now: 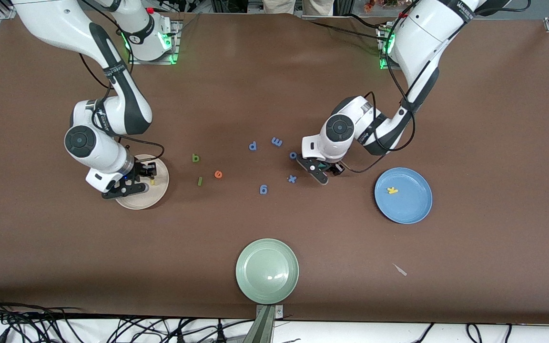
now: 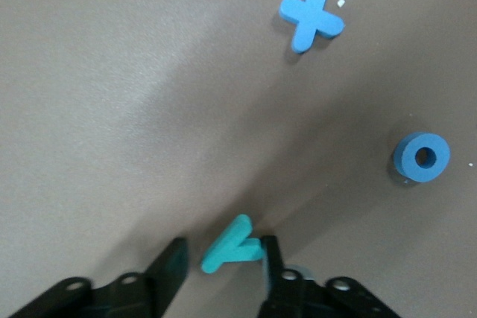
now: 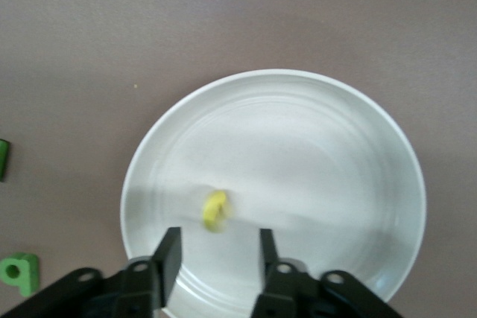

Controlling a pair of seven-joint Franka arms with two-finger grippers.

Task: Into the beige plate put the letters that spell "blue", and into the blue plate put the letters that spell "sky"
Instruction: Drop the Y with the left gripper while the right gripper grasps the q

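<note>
My left gripper (image 1: 324, 170) (image 2: 223, 255) is low over the table with the teal y (image 2: 232, 247) (image 1: 322, 166) between its jaws. One finger touches the y and the other stands apart from it. A yellow k (image 1: 392, 190) lies in the blue plate (image 1: 408, 207). My right gripper (image 1: 143, 178) (image 3: 218, 247) hangs open over the beige plate (image 1: 134, 202) (image 3: 313, 147). A blurred yellow letter (image 3: 215, 210) (image 1: 152, 181) is in that plate below the jaws. The dark green b (image 1: 196, 158), light green l (image 1: 199, 181) and orange e (image 1: 218, 174) lie on the table beside the beige plate.
Blue letters lie mid-table: a p (image 1: 252, 146), an m (image 1: 277, 141), an o (image 1: 293, 155) (image 2: 422, 157), an x (image 1: 292, 179) (image 2: 311, 16) and a g (image 1: 263, 189). The o and x are close to my left gripper. A pale green plate (image 1: 267, 270) sits near the front edge.
</note>
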